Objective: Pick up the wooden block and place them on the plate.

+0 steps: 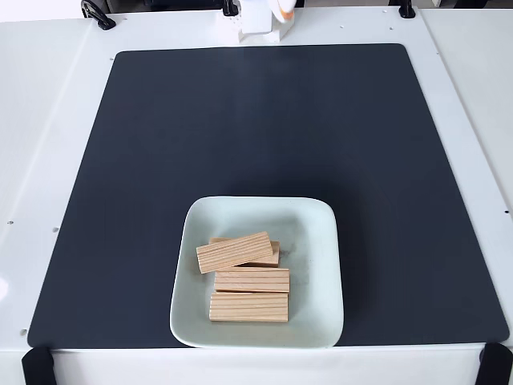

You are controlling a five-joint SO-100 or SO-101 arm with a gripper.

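Blocks are all lying inside the plate [325,241] in the fixed view: four wooden blocks are sitting near its middle. One front block [248,306] is resting nearest the plate's lower rim, a second block [252,279] is lying just behind it and touching it, and a tilted block [234,252] is leaning across a fourth block [272,258], which is mostly hidden under it. Judging from this, the placing seems to be finished.

Each block is looking light, stiff and dry, with lengthwise grooves giving some grip; taking hold across the short width, on the two long sides, would suit narrow fingers best. The tilted one is likely sitting loosely and could slide off if nudged.

Around the plate a dark mat [256,128] is covering most of the white worktop [48,120]. Far beyond the plate's upper rim, the arm's white base [256,20] is standing at the worktop's edge, well apart from the blocks. Whether the fingers are released or clenched I cannot tell. Nothing is standing between arm and plate.
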